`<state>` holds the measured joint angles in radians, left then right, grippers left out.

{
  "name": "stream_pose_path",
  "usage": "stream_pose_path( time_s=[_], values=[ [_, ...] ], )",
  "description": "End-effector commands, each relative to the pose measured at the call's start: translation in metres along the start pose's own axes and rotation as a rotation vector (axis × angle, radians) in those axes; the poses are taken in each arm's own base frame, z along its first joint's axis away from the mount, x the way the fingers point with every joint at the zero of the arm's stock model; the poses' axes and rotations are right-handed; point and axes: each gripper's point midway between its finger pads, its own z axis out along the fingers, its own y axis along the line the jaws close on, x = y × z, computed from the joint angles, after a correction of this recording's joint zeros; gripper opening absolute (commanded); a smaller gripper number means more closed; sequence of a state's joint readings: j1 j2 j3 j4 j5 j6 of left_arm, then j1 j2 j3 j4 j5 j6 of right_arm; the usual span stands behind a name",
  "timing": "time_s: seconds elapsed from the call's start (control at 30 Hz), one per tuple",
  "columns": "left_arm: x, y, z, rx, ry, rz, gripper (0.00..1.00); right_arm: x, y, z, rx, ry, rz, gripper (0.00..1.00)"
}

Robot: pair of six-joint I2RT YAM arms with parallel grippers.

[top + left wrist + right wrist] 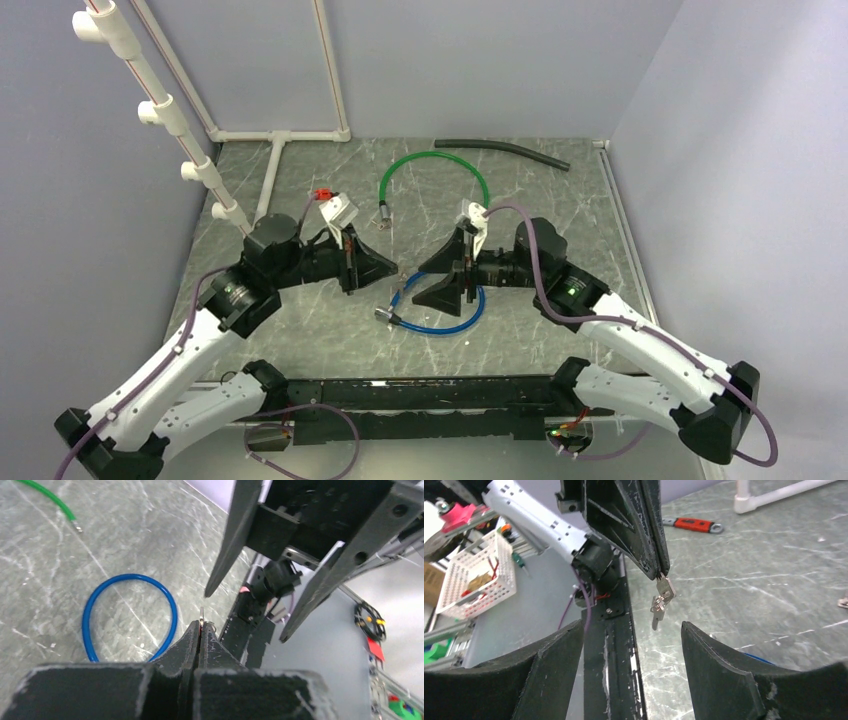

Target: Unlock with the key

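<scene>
Evidently the main risk lies in how thinly the key bunch (663, 596) is held. The left tool (659, 573) is closed on only the top edge of one key, and the other key and the ring hang loose below it. If the arm jerks or tilts, we judge that the bunch could swing or slip out onto the tabletop (300, 320).

A second hazard is the right tool (631, 627). It is spread wide and holds nothing, with its fingers on either side of the hanging keys. If it closes here, it might catch the dangling key or the ring rather than the blade needed, or knock the bunch out of the pinch.

The blue cable loop (445, 329) lies flat and unheld just below both tools, so its metal end may skate away under any insertion force. We cannot tell whether the key fits this loop or the green cable loop (435, 155) farther back.

Both arms reach forward and inward, forearms low and wrists level. The two tools face each other tip to tip, near but apart, above the blue loop.
</scene>
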<state>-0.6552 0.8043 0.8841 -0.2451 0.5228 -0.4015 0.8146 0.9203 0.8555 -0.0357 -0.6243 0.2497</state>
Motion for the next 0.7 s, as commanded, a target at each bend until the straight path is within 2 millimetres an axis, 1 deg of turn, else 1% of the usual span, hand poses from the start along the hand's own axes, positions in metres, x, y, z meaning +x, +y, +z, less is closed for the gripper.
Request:
stream_pose_path(
  time_s=[0.0, 0.13, 0.23, 0.3, 0.43, 0.53, 0.67],
  values=[
    [-0.002, -0.026, -0.004, 0.135, 0.099, 0.09, 0.0, -0.017, 0.025, 0.002, -0.154, -0.029, -0.088, 0.73],
    [-0.009, -0.032, -0.008, 0.152, 0.125, 0.123, 0.0, -0.015, 0.026, 0.002, -0.175, -0.007, -0.113, 0.72],
    [-0.013, -0.038, -0.009, 0.177, 0.126, 0.127, 0.0, -0.014, 0.025, 0.006, -0.191, 0.005, -0.115, 0.67],
    [-0.012, -0.039, -0.008, 0.189, 0.133, 0.121, 0.0, -0.014, 0.024, 0.008, -0.193, 0.007, -0.113, 0.64],
    [-0.007, -0.039, -0.005, 0.202, 0.151, 0.106, 0.0, -0.02, 0.018, 0.011, -0.162, -0.004, -0.124, 0.63],
    [-0.005, -0.04, -0.003, 0.22, 0.162, 0.102, 0.0, -0.024, 0.017, 0.012, -0.157, -0.01, -0.131, 0.59],
    [-0.005, -0.039, 0.0, 0.225, 0.161, 0.096, 0.0, -0.021, 0.02, 0.017, -0.2, 0.01, -0.123, 0.53]
  ],
)
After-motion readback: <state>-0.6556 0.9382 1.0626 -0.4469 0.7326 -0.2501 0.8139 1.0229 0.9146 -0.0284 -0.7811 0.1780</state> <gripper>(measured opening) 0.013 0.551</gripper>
